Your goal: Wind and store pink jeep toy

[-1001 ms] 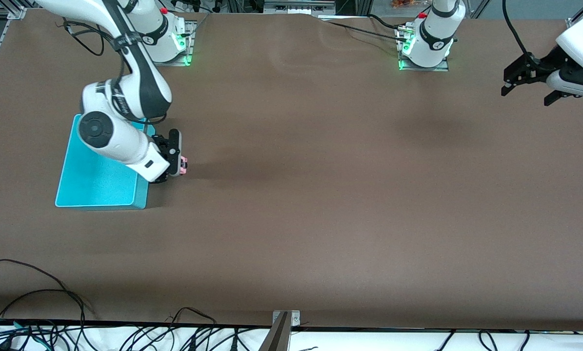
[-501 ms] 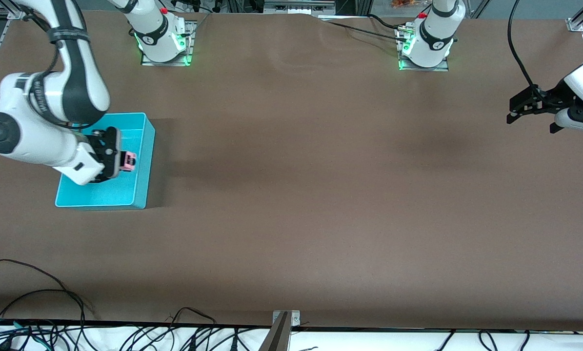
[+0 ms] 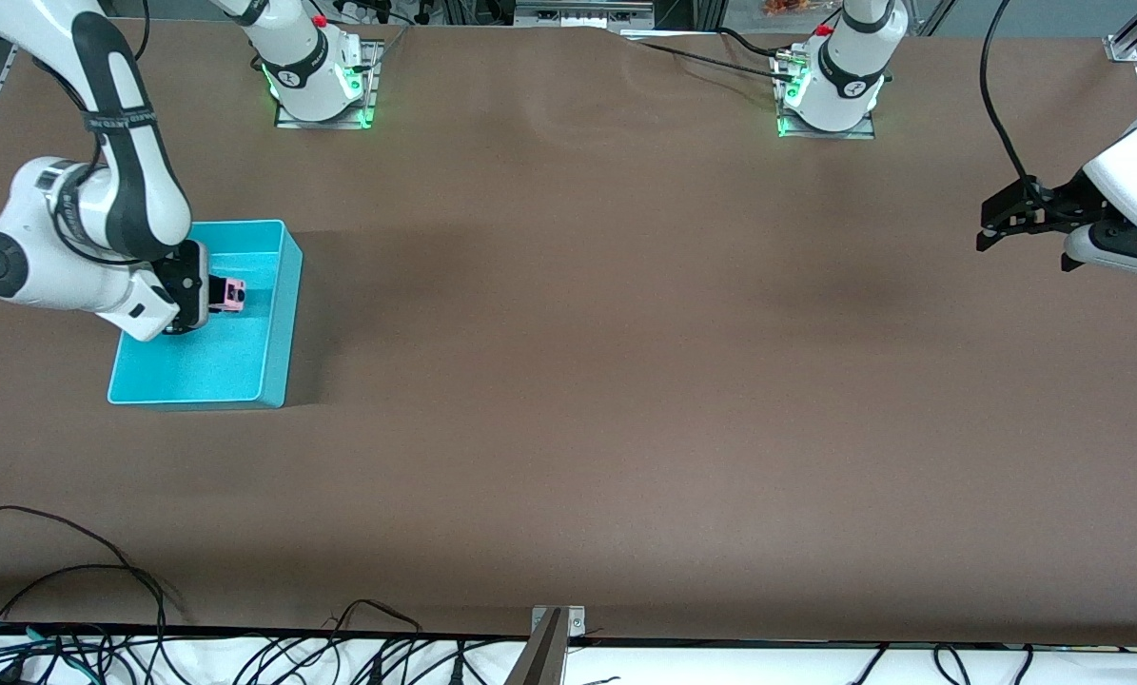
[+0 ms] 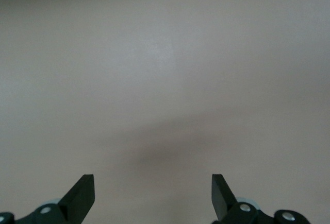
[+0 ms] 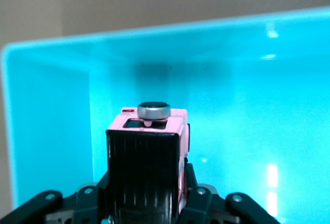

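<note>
Pink jeep toy [image 3: 234,294] clamped in right claw [image 3: 212,297] over turquoise bin [image 3: 280,314], not yet released. Prob. light, rigid, slick plastic; best gripped across flat body sides. Left claw [image 3: 1022,225] apart, waiting over tabletop [image 3: 625,381].

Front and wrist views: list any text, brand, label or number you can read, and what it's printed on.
None can be read.
Right arm: a band carries white lettering, too small to read.
Arm bases: dark bands with a small mark, illegible.
Pink jeep toy, held in the shut right end effector over the turquoise bin: no lettering visible.
Left end effector, open over bare table: no markings.
</note>
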`<state>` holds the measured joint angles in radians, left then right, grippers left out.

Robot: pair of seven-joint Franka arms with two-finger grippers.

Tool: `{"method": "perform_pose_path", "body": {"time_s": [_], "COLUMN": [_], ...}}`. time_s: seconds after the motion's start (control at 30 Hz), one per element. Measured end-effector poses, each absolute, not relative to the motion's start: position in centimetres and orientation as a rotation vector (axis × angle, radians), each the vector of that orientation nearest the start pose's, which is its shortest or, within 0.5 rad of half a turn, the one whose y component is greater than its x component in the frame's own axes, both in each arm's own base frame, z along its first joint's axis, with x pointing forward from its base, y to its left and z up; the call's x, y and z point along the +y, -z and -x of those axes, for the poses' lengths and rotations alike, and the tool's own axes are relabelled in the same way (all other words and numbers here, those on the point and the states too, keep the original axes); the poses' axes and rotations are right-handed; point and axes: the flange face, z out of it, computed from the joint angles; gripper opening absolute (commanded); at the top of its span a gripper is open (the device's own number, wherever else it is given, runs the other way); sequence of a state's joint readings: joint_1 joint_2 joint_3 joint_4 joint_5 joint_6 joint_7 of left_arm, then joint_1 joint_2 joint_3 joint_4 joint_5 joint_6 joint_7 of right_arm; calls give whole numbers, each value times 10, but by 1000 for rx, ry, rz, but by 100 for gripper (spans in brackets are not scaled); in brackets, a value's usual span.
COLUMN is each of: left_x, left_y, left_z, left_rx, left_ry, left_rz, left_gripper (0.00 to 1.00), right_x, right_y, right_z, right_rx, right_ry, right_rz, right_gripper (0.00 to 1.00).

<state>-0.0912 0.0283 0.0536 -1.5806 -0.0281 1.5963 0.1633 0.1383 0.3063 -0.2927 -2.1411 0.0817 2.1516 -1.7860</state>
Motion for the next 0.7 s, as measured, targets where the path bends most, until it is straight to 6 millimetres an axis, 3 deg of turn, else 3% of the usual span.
{"method": "perform_pose_path", "body": {"time_s": [0.23, 0.33, 0.37, 0.43, 0.7], "left_x": [-52, -53, -52, -51, -50], "left_y": [-607, -607, -607, -607, -607], "left_z": [-563, -563, -563, -563, -563], "left_rx": [96, 69, 64, 56, 52], "left_ry": [-20, -20, -20, -20, -20], "left_rz": [3166, 3165, 3164, 3163, 3150], "left_gripper": [100, 100, 100, 100, 100], "right_x": [-94, -101, -103, -106, -103], "right_y": [-207, -196, -194, -189, -193], "right_z": [-512, -508, -508, -507, -512], "right_rx": [2351, 2344, 2345, 2347, 2359], "right_ry": [346, 366, 368, 371, 362], "right_rz": [-2390, -2405, -2405, -2402, -2386], "right_gripper": [2, 23, 40, 100, 100]}}
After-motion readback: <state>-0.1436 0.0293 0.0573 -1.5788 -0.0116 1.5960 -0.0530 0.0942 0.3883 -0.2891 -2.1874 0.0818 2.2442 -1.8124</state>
